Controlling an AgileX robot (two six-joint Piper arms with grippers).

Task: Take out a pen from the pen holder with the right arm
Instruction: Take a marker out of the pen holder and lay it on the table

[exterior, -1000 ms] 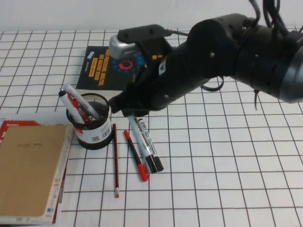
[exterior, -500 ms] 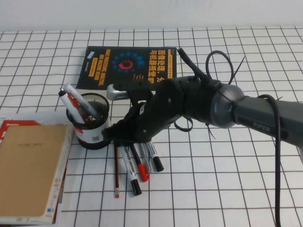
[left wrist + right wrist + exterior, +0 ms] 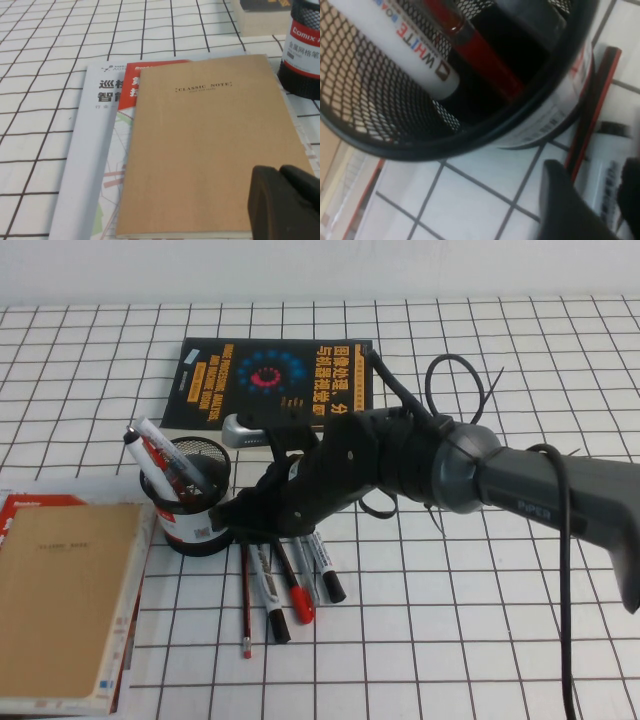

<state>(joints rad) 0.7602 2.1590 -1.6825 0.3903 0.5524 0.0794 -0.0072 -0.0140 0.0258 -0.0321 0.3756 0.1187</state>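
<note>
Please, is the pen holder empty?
No: pens stand in the pen holder, right gripper low beside it, left gripper in front of the brown notebook.

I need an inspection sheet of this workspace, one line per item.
Surface: white table with black grid lines, flat.
Job's things: black mesh pen holder upright, holding a white marker and a red pen; a black-capped white marker lies beside it.
Clutter: red pencil, red-capped pen, dark book, brown notebook on booklets.
Grippers: right gripper low over the lying marker; left gripper in front of the brown notebook, fingers shut.
Cables: black cable looped on the right arm.
Surroundings: white wall.
</note>
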